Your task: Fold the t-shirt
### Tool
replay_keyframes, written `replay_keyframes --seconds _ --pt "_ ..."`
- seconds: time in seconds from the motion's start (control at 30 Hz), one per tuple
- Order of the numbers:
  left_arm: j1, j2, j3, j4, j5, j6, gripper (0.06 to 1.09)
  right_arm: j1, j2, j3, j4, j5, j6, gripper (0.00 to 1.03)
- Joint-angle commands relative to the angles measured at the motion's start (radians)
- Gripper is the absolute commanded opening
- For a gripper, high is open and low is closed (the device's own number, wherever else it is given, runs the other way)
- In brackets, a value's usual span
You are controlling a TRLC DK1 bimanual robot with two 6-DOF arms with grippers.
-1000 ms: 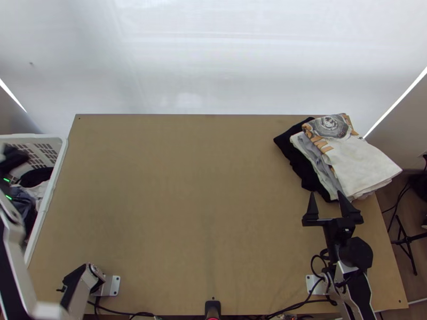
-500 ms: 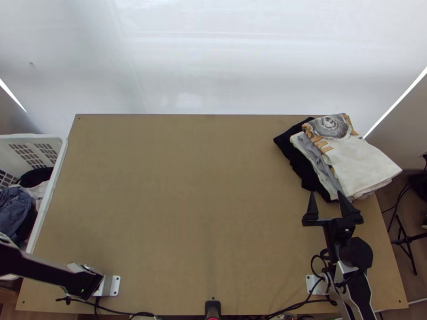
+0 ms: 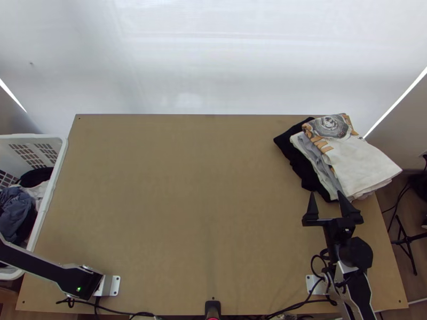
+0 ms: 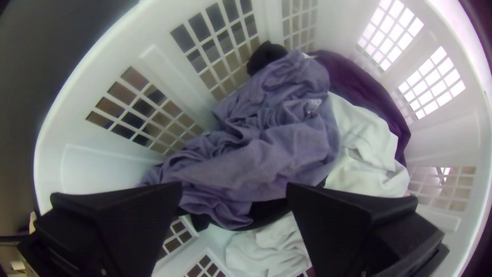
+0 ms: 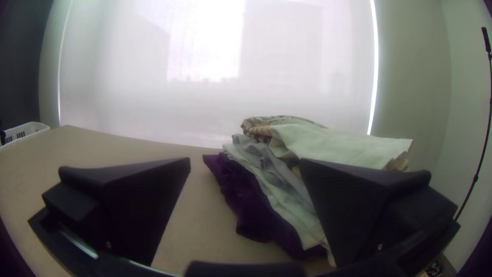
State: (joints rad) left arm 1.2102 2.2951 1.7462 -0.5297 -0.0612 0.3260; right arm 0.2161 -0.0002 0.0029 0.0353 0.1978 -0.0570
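Note:
My right gripper (image 3: 326,198) stands open at the table's right side, its tips close to the near edge of a stack of folded shirts (image 3: 363,160). In the right wrist view, the right gripper (image 5: 246,164) has nothing between its fingers, with the folded shirts (image 5: 328,143) beyond. The left wrist view has my left gripper (image 4: 234,190) open above the laundry basket. Bunched in the basket is a blue-grey garment (image 4: 256,159), with a white cloth (image 4: 366,149) and a dark cloth (image 4: 359,84) beside it. In the top view the blue-grey garment (image 3: 15,209) lies crumpled.
The white basket (image 3: 50,197) stands against the table's left edge. The wooden table (image 3: 187,197) spreads between the basket and the folded stack. A small black device (image 3: 212,308) sits at the table's near edge, with cables on either side.
The left arm has swung down and left from over the basket, and the clothes there have come into sight. The right arm and the stack have kept still.

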Motion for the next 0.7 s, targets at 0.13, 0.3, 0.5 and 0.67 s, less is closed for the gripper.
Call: replay_keyframes --seconds 0.13,0.3,0.5,0.67 --pt "0.000 0.282 0.294 -0.026 -0.006 0.062 1.04 0.000 0.000 0.000 0.000 0.000 -0.001 0.99" --pt "-0.011 0.349 0.354 -0.035 -0.006 0.114 1.00 0.000 0.000 0.000 0.000 0.000 -0.001 0.99" --pt "-0.031 0.389 0.434 -0.128 0.006 0.168 0.09 0.000 0.000 0.000 0.000 0.000 -0.001 0.99" --pt "-0.028 0.188 0.412 -0.239 0.215 0.048 0.09 0.000 0.000 0.000 0.000 0.000 -0.001 0.99"
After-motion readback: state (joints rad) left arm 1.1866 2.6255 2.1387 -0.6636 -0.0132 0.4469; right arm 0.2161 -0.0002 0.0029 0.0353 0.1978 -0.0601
